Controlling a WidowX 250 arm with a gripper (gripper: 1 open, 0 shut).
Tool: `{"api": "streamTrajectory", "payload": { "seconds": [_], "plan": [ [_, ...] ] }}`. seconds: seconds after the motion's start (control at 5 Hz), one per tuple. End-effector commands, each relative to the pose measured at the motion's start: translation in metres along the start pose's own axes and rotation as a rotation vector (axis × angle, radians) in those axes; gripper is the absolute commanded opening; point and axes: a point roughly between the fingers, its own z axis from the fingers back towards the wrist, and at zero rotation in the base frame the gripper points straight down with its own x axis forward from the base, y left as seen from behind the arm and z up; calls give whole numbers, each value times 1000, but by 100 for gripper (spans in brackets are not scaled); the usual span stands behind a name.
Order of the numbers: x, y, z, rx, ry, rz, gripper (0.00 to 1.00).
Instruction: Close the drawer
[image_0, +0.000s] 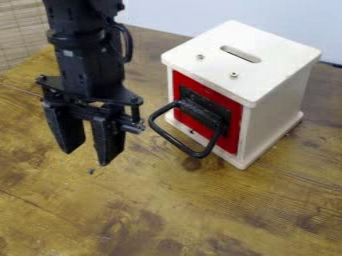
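The drawer (211, 112) is the red square front of a small white cube box (274, 85), with a dark recessed centre and a large black loop handle (178, 130) sticking out toward the left. The red front sits about flush with the box face. My gripper (83, 140) hangs to the left of the handle, fingers pointing down, a small gap between them, holding nothing. It is apart from the handle, a little above the table.
The wooden table (174, 215) stretches in front and to the left. The white box top has a slot (242, 53). A pale wall lies behind, with a woven surface at the far left edge (14, 30).
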Motion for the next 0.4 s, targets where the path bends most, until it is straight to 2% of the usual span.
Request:
{"api": "streamTrajectory", "payload": {
  "seconds": [0.0, 0.2],
  "plan": [
    [7, 4, 24, 10, -91, -6, 0],
    [13, 10, 22, 40, -99, -18, 0]
  ]
}}
